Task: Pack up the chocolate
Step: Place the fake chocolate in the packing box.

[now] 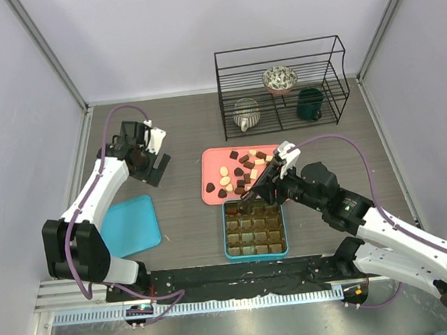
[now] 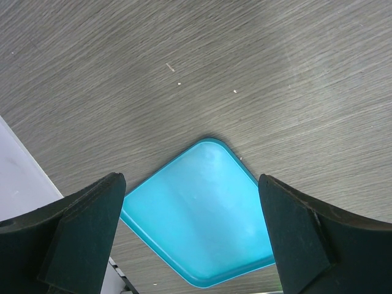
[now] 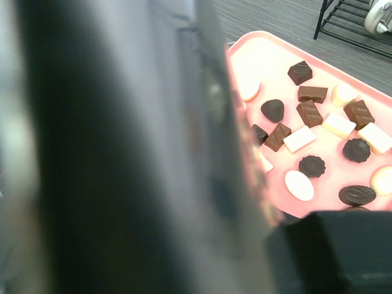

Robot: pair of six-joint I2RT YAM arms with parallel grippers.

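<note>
A blurred dark finger of the right jaws fills the right wrist view, and they stand partly open. Past it the chocolate [image 3: 309,113] lies scattered on the pink tray [image 3: 269,55], which touches the far edge of the teal compartment box [image 1: 254,227]. The left jaws stand apart, empty, over a teal lid [image 2: 202,220] on the worktop [image 2: 245,73]. Each piece is likely light, stiff, smooth and easily marked, so pinch one gently across opposite flat sides
</note>
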